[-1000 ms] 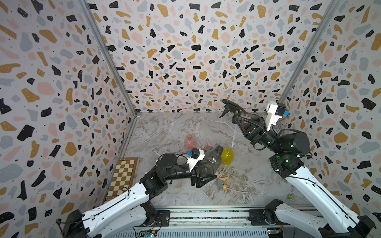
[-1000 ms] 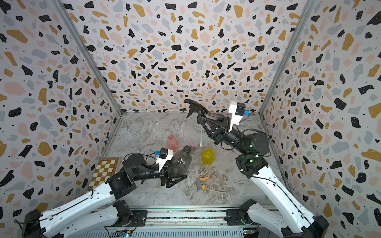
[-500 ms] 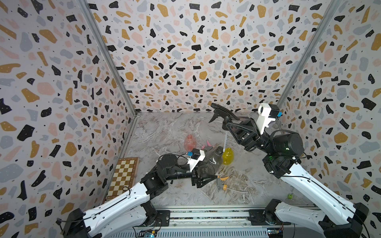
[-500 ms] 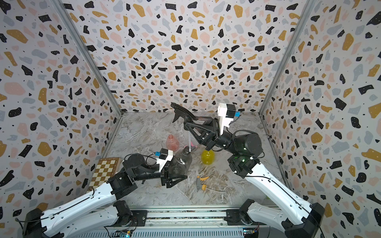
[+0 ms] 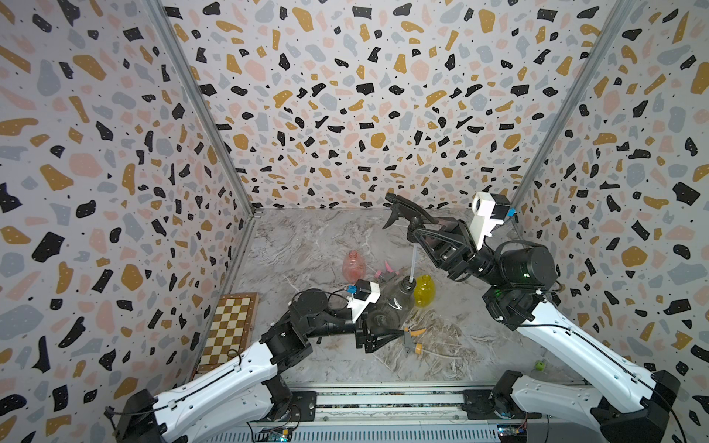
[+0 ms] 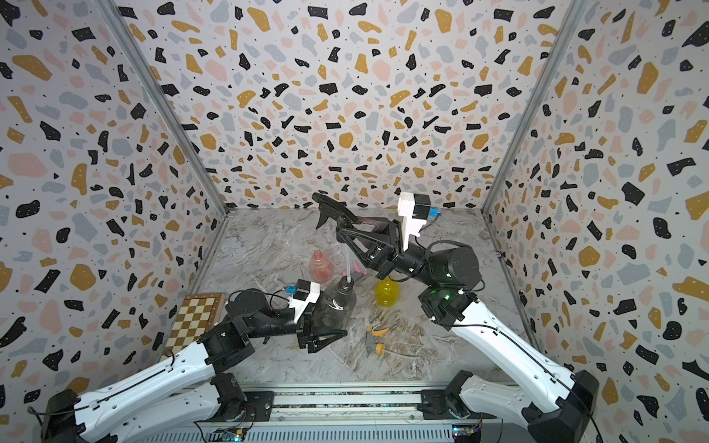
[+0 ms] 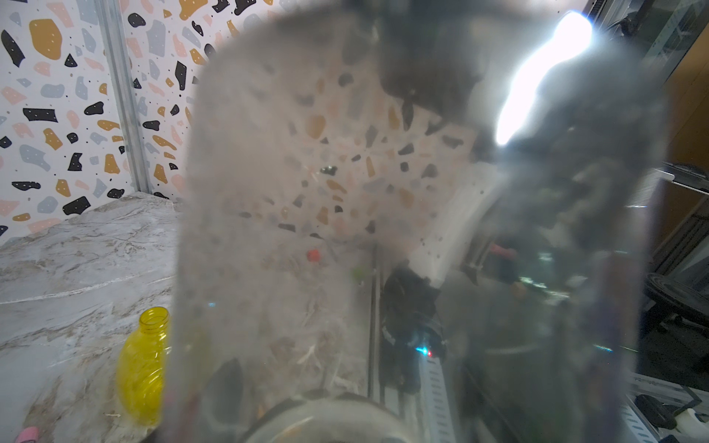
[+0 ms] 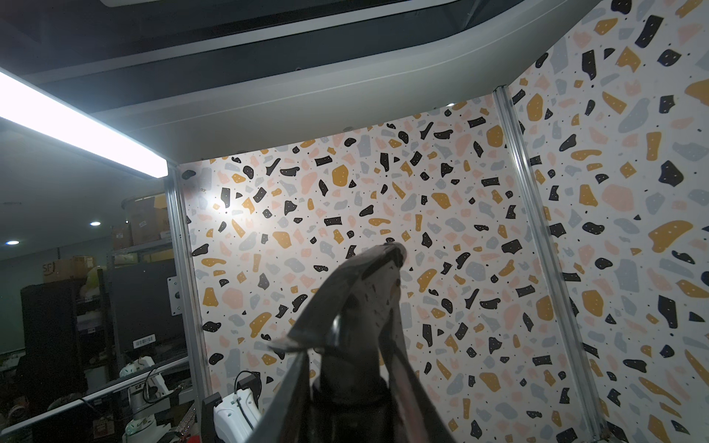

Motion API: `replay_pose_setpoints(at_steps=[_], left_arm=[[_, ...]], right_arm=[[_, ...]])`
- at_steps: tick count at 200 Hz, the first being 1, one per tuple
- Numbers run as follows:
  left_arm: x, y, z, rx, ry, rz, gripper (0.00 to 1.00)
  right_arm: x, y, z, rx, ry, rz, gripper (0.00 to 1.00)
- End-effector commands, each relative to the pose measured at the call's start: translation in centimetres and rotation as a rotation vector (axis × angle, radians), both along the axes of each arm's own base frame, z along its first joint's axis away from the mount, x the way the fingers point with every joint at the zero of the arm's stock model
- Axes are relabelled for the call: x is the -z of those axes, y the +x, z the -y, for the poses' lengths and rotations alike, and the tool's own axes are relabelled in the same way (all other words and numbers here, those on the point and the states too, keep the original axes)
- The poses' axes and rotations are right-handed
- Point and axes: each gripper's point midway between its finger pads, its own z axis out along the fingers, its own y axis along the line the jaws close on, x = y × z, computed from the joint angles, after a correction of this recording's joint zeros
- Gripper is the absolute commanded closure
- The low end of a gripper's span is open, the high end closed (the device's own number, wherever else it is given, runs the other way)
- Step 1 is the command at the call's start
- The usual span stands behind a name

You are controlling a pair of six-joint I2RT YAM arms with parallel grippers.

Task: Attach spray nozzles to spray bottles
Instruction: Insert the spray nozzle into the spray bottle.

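**Left arm.** Laid low and stretched forward over the tabletop (image 5: 307, 245). The left tool (image 5: 387, 320) is pressed onto the body of the smoky bottle (image 5: 395, 303), whose neck is tipped toward the right arm. The left wrist view is almost filled by this bottle.

**Right arm.** Elbow raised, forearm reaching inward above the bottles. The right tool (image 5: 414, 227) is pinched on the black nozzle (image 5: 401, 210), which is held high. Its dip tube (image 5: 413, 261) hangs down to the smoky bottle's mouth. Whether the tube's tip is inside cannot be told.

**Surface and room.** Grey marbled tabletop, enclosed on three sides by terrazzo-patterned walls (image 5: 345, 115). Recorded on it:
- pink bottle (image 5: 353, 264) and yellow bottle (image 5: 424, 291), both upright and open-necked
- pink-and-grey nozzle (image 5: 385, 273), lying between them
- grey-and-yellow nozzle (image 5: 412, 339), lying just beside the left tool
- chessboard (image 5: 232, 326), against the left wall
- small green item (image 5: 540, 365), near the right arm's base

**Edges and room.** Bare marble is seen behind the pink bottle up to the back wall, and at the front right.
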Motion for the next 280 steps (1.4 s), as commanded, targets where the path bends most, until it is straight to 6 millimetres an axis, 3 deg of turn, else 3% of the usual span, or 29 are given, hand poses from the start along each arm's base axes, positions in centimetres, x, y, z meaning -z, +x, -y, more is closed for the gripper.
replay_pose_setpoints(at_steps=[1,62,98,186,280], left_arm=[[-2.1,-0.3,-0.3,0.002,-0.077,0.063,1.0],[-6.1,0.4,-1.5,-0.088,-0.182,0.09,1.0],[-7.3,0.2,-1.9,-0.099,-0.194,0.093,1.0],[-8.4,0.3,-2.5,-0.122,-0.2,0.083,1.0],[-7.1,-0.4,-2.6,-0.095,-0.092,0.069,1.0]], right_arm=[[-2.0,-1.8,0.9,-0.017,0.055,0.068,0.7],[1.3,-2.4,-0.1,-0.058,0.0,0.023,0.68],[3.5,-2.2,-0.6,-0.069,-0.038,-0.013,0.67],[6.6,-2.6,-1.5,-0.072,-0.129,-0.043,0.62],[7.9,-2.5,-2.3,-0.05,-0.285,-0.037,0.66]])
